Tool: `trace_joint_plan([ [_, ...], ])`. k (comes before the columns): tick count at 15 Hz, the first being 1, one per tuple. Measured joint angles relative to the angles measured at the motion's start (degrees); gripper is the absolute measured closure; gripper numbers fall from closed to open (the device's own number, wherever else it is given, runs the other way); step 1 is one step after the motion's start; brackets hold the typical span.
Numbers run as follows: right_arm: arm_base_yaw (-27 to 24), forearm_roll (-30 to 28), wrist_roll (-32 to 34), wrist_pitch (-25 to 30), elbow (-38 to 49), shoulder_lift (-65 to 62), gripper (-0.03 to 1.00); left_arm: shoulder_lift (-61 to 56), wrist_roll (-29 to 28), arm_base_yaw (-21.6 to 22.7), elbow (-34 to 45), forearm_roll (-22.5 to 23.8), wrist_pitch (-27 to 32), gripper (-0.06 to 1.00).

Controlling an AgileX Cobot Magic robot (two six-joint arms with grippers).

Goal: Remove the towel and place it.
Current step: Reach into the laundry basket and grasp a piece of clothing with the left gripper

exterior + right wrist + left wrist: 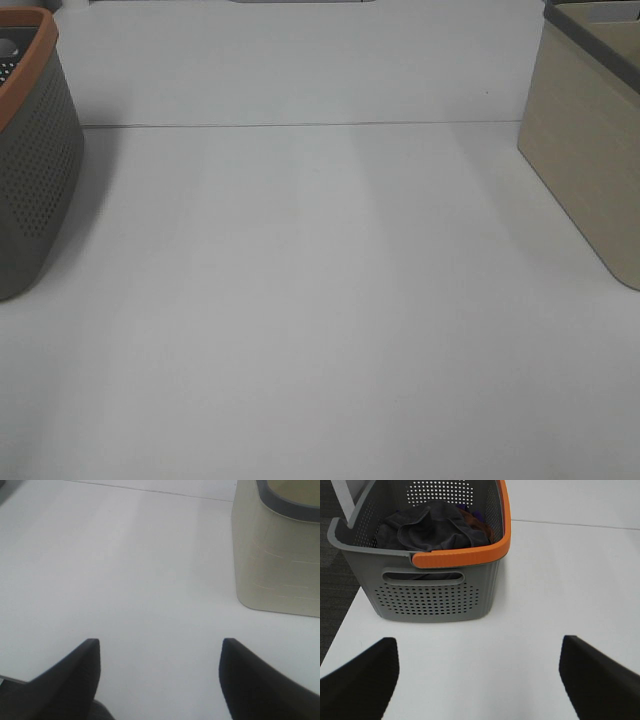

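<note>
The dark charcoal towel (427, 529) lies crumpled inside a grey perforated basket (435, 597) with an orange rim, on top of other cloth. In the exterior high view only the basket's side (35, 170) shows at the far left, and the towel is hidden there. My left gripper (479, 680) is open and empty, held back from the basket over the white table. My right gripper (159, 677) is open and empty over the table, near a beige bin. Neither gripper shows in the exterior high view.
A beige bin (590, 150) with a dark rim stands at the far right; it also shows in the right wrist view (277, 555). The white table (320, 300) has a seam across the back. Dark floor lies past the table's edge beside the basket (335, 580).
</note>
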Motion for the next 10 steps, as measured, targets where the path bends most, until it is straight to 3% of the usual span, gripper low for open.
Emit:
trace_joint_plan([
  [10,0.00,0.00,0.00,0.06,0.23,0.00,0.30,26.99,1.60,0.00,-15.30,0.00,-0.57,0.14],
])
